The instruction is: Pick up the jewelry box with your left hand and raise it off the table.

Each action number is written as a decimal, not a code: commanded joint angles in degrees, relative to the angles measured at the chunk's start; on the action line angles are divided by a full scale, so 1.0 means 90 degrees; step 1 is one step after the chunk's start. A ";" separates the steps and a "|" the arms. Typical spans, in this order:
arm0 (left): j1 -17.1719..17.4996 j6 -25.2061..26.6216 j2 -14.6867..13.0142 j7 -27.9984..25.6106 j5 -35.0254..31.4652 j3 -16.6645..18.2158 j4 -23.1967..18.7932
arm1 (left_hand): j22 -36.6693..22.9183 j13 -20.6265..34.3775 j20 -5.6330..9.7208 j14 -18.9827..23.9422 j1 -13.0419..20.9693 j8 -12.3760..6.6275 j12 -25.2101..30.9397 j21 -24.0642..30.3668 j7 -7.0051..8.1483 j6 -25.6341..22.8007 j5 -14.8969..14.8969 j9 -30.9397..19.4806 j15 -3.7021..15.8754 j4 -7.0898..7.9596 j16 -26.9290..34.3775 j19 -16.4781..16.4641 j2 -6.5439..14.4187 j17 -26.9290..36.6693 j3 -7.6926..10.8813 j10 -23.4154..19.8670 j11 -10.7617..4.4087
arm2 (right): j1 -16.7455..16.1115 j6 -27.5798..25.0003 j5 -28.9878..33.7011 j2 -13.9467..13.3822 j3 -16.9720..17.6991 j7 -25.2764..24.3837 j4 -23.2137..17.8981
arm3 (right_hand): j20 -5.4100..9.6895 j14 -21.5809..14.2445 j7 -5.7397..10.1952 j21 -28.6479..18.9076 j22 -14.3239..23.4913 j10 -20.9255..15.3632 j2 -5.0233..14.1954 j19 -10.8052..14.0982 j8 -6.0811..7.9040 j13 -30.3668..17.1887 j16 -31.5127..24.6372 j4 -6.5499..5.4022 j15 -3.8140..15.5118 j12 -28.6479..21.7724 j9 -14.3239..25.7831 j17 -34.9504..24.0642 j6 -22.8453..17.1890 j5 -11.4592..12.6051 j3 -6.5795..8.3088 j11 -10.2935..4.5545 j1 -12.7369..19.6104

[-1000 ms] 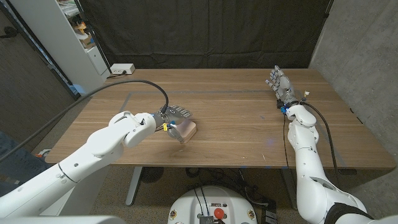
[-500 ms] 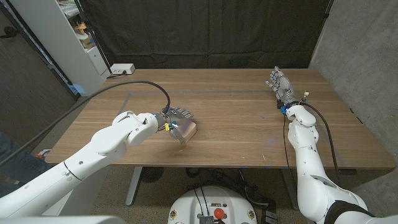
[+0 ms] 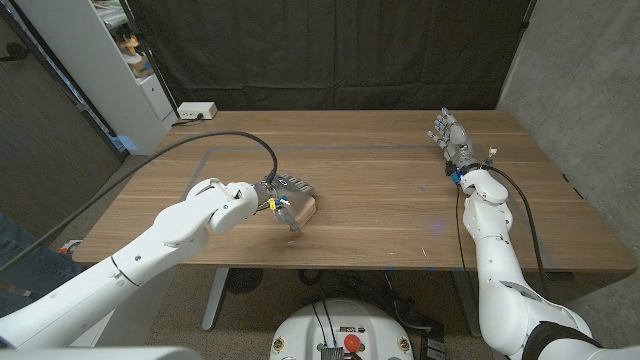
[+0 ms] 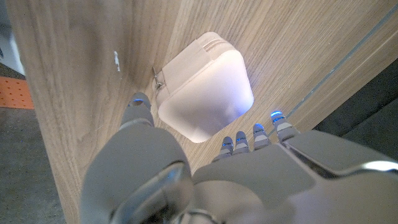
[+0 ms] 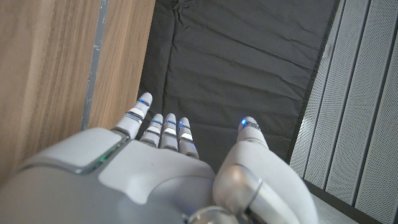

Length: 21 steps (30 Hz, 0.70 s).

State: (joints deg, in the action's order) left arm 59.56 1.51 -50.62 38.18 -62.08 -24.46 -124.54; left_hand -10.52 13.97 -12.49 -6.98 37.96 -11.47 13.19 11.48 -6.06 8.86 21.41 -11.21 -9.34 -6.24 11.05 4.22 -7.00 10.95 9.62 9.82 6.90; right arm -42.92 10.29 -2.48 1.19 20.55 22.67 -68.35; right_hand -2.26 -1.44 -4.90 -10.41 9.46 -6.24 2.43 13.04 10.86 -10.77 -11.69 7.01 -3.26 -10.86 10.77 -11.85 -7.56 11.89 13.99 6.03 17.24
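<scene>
The box (image 3: 299,209) sits on the wooden surface (image 3: 380,200), left of its middle and toward the near edge; in the head view it looks pale and slightly tilted, with its lower corner close to the wood, and I cannot tell from there whether it is touching or just off the surface. In the left wrist view the box (image 4: 204,86) shows as a white rounded square with a small metal clasp on one side, lying against the wood grain. The left hand (image 3: 278,193) is at the box, its arm reaching in from the near left corner with a black cable (image 3: 190,145) arching over it. The left hand (image 4: 205,180) has its fingers (image 4: 239,143) reaching around one edge of the box and the thumb at the clasp side, so they bracket the box, fingers spread rather than together; whether the tips press on it is not clear. The right hand (image 3: 450,134) is well apart, near the far right corner of the surface, with nothing in it. In the right wrist view the right hand (image 5: 168,168) has its fingers (image 5: 163,127) stretched out side by side and the thumb set off from them, pointing toward a dark curtain (image 5: 236,74). A small white device (image 3: 196,111) lies at the far left edge of the surface.
</scene>
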 commanded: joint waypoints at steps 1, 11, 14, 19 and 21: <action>-0.0084 0.0038 0.0059 0.0099 -0.0052 -0.0147 0.0040 | -0.0011 0.0035 0.0013 0.0046 0.0021 -0.0052 0.0057 0.0027 -0.0024 -0.0048 0.0048 -0.0013 0.0007 -0.0014 0.0060 -0.0057 0.0097 0.0001 -0.0024 -0.0033 -0.0025 | -0.0012 -0.0058 0.0000 0.0000 0.0002 0.0000 -0.0050 | -0.0050 0.0002 0.0007 -0.0039 0.0027 0.0059 -0.0066 -0.0002 0.0040 -0.0025 -0.0005 0.0019 -0.0051 -0.0043 0.0018 -0.0014 -0.0026 0.0041 -0.0017 0.0028 0.0032; -0.0119 0.0066 0.0150 0.0101 -0.0021 -0.0241 0.0155 | -0.0018 0.0034 0.0017 0.0138 0.0062 -0.0068 0.0082 0.0047 -0.0023 -0.0099 0.0062 -0.0013 0.0060 -0.0022 0.0092 -0.0110 0.0138 0.0003 -0.0011 -0.0090 -0.0036 | -0.0007 -0.0073 0.0023 -0.0005 -0.0010 0.0006 -0.0008 | -0.0052 0.0004 0.0006 -0.0039 0.0028 0.0060 -0.0073 -0.0008 0.0040 -0.0025 -0.0005 0.0017 -0.0050 -0.0043 0.0018 -0.0015 -0.0023 0.0041 -0.0023 0.0029 0.0025; -0.0118 0.0076 0.0180 0.0063 0.0020 -0.0260 0.0214 | -0.0019 0.0034 0.0017 0.0154 0.0073 -0.0070 0.0086 0.0052 -0.0020 -0.0107 0.0065 -0.0013 0.0057 -0.0024 0.0097 -0.0124 0.0147 0.0004 -0.0007 -0.0100 -0.0042 | -0.0004 -0.0073 0.0036 -0.0011 -0.0014 -0.0001 0.0018 | -0.0053 0.0001 0.0006 -0.0039 0.0028 0.0060 -0.0075 -0.0009 0.0039 -0.0025 -0.0007 0.0015 -0.0055 -0.0043 0.0018 -0.0015 -0.0020 0.0041 -0.0026 0.0028 0.0022; -0.0107 0.0091 0.0223 -0.0038 0.0103 -0.0286 0.0311 | -0.0023 0.0033 0.0018 0.0212 0.0114 -0.0076 0.0102 0.0067 -0.0003 -0.0129 0.0073 -0.0012 0.0071 -0.0036 0.0114 -0.0167 0.0180 0.0007 0.0008 -0.0136 -0.0064 | -0.0004 -0.0079 0.0055 -0.0021 -0.0020 -0.0016 0.0061 | -0.0055 -0.0001 0.0007 -0.0039 0.0028 0.0060 -0.0077 -0.0011 0.0039 -0.0025 -0.0007 0.0015 -0.0049 -0.0044 0.0018 -0.0015 -0.0021 0.0042 -0.0028 0.0029 0.0021; -0.0103 0.0104 0.0247 -0.0083 0.0140 -0.0297 0.0351 | -0.0025 0.0033 0.0020 0.0214 0.0129 -0.0079 0.0107 0.0073 0.0003 -0.0138 0.0075 -0.0012 0.0074 -0.0040 0.0114 -0.0184 0.0191 0.0009 0.0014 -0.0149 -0.0066 | -0.0005 -0.0084 0.0058 -0.0017 -0.0022 -0.0025 0.0067 | -0.0057 0.0003 0.0005 -0.0038 0.0028 0.0060 -0.0077 -0.0014 0.0038 -0.0025 -0.0005 0.0016 -0.0049 -0.0044 0.0018 -0.0015 -0.0018 0.0042 -0.0027 0.0029 0.0023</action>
State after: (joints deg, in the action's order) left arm 58.66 2.03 -49.23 38.83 -62.08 -26.49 -122.87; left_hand -10.52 13.97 -12.18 -5.44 39.02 -11.91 13.64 11.77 -6.15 7.79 21.84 -11.21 -8.38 -6.24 11.88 3.28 -5.94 10.95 9.62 8.73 6.44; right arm -42.98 9.71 -2.24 1.14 20.50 22.66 -68.42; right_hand -2.67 -1.44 -4.90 -10.41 9.46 -5.99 2.43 12.63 10.87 -10.77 -11.69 7.02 -3.26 -10.86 10.77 -11.85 -7.57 11.89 13.99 6.27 17.24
